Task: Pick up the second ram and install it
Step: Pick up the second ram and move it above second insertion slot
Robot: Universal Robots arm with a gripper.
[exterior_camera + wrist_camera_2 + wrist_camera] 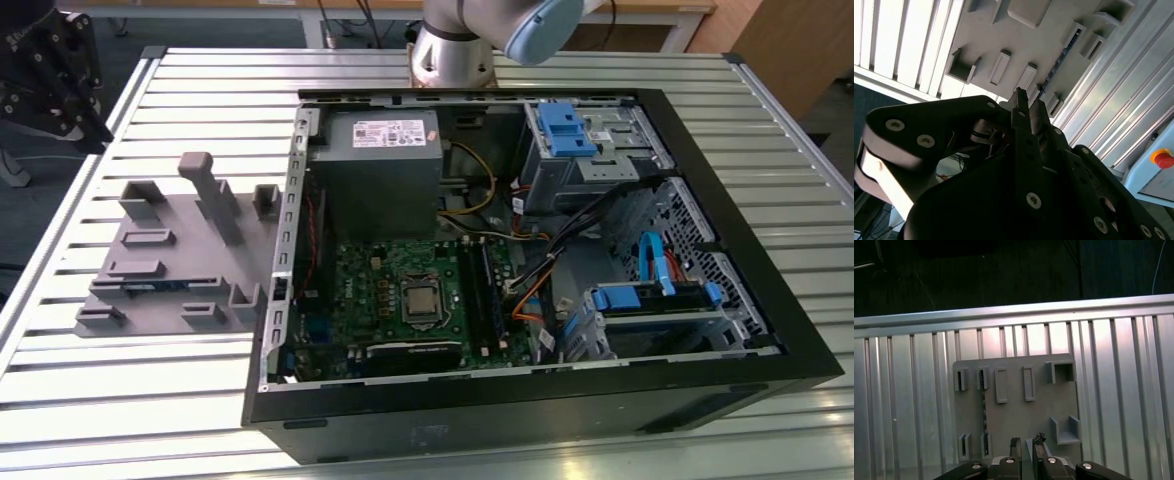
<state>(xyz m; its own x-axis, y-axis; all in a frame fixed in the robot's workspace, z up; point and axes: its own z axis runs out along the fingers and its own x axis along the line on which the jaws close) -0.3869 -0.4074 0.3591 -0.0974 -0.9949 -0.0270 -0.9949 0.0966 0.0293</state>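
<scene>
Holder tray [174, 265] on slatted table [160, 400], at exterior view's left of computer case [534, 405], ram [985, 412] in tray

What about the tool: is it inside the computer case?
No; in the first wrist view the tool hangs above the grey holder tray on the slatted table.

Glare whitens the slatted table [884, 40], while the floor [1004, 270] beyond lies dark.

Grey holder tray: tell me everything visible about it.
The grey holder tray looks like matte plastic, a flat plate with upright posts and small slotted brackets. It lies flat on the ribbed metal table, on the exterior view's left of the open computer case. A thin ram stick stands on edge in its slots.
</scene>
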